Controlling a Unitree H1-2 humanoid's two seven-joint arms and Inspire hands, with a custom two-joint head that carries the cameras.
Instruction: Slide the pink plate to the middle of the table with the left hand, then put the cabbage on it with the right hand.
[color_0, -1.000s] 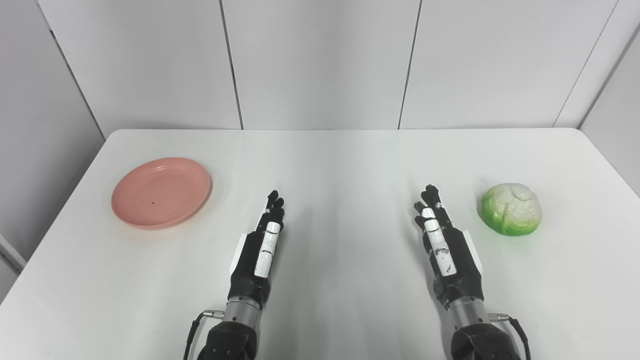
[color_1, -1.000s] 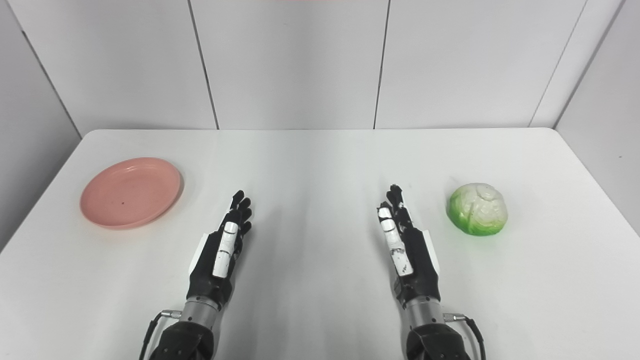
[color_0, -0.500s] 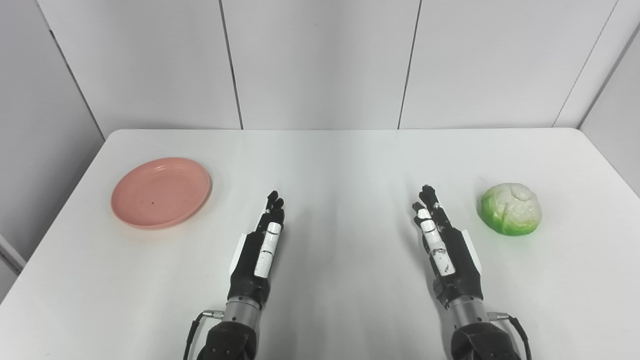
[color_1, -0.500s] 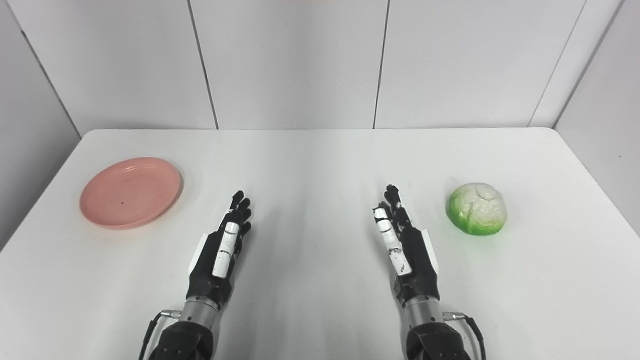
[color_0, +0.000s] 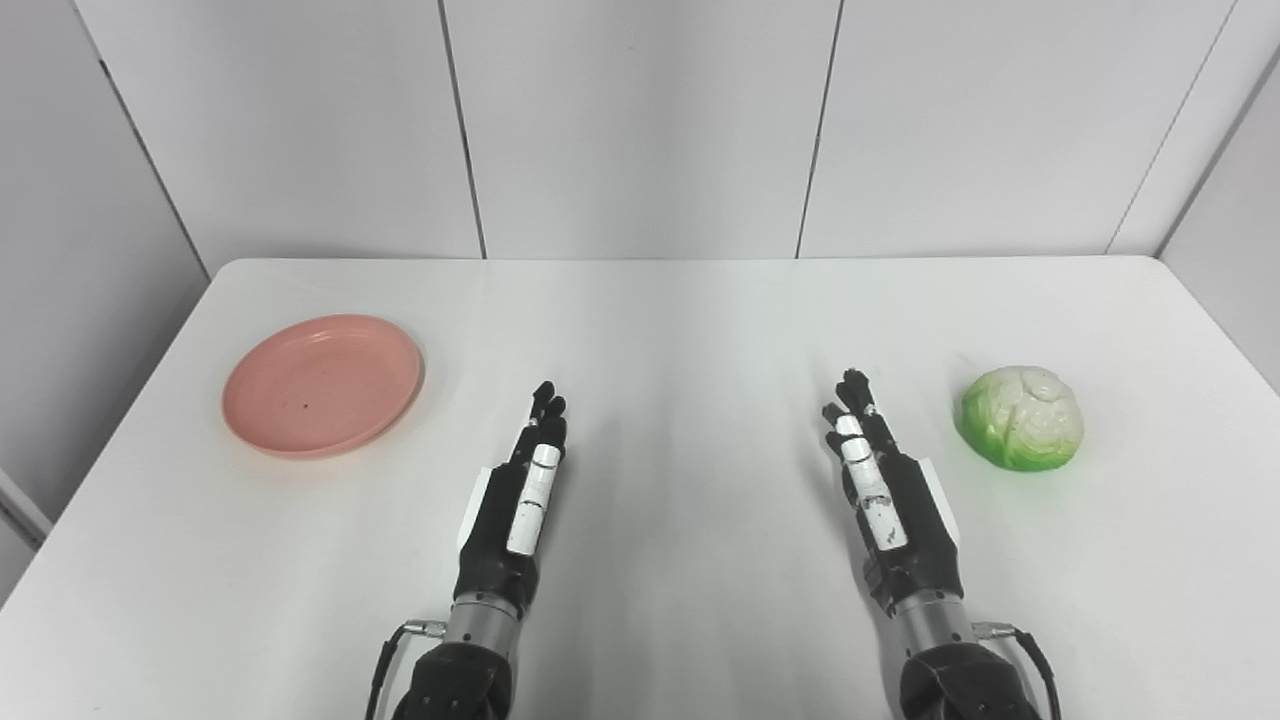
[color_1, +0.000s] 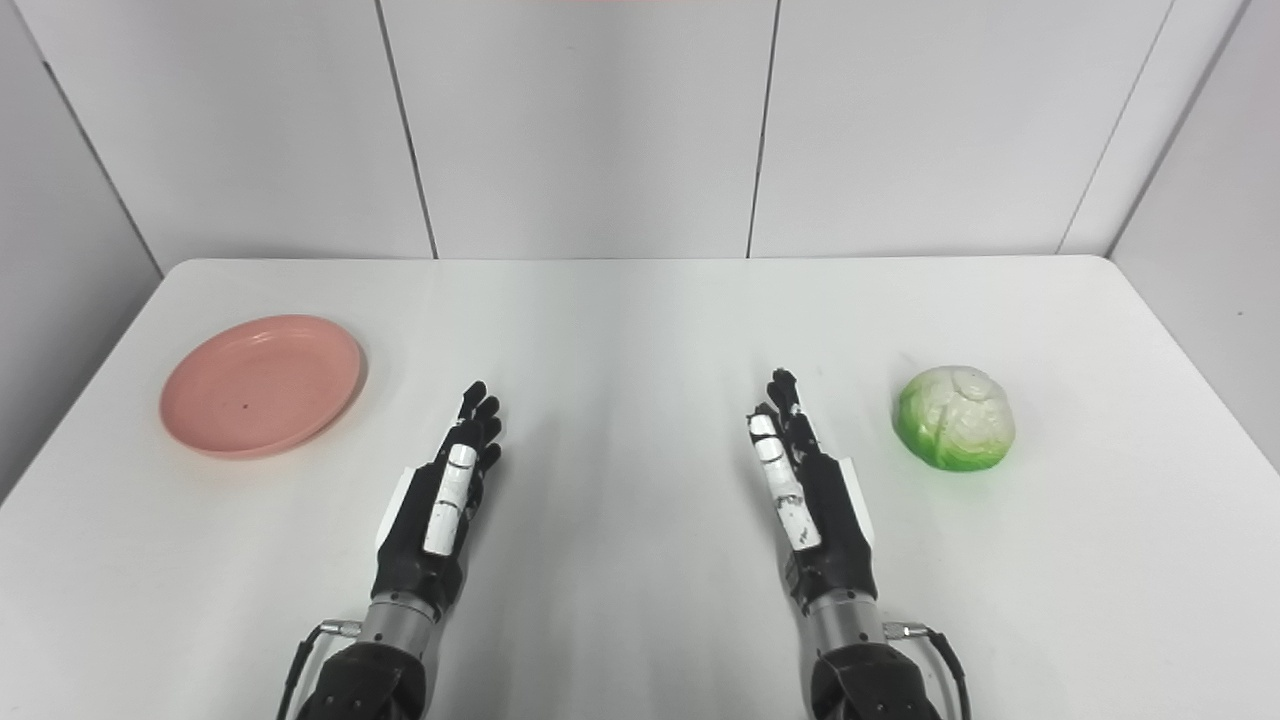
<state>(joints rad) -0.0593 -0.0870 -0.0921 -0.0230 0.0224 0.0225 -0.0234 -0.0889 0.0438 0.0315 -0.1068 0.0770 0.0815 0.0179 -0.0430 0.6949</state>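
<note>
Pink plate (color_0: 322, 384) lies on the left of the white worktop (color_0: 680, 320), well apart from both hands. It looks stiff, light and likely to glide; pressing on its near rim should steer it. Cabbage (color_0: 1021, 416) sits far right, round, probably best cupped from above. Left hand (color_0: 518, 490) and right hand (color_0: 885, 485) are held on edge, fingers straight and together, holding nothing. Nothing blocks the middle.

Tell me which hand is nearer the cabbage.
Right. The right hand is open just left of the cabbage, not touching it. The left hand, also open, lies much farther left, toward the pink plate.
</note>
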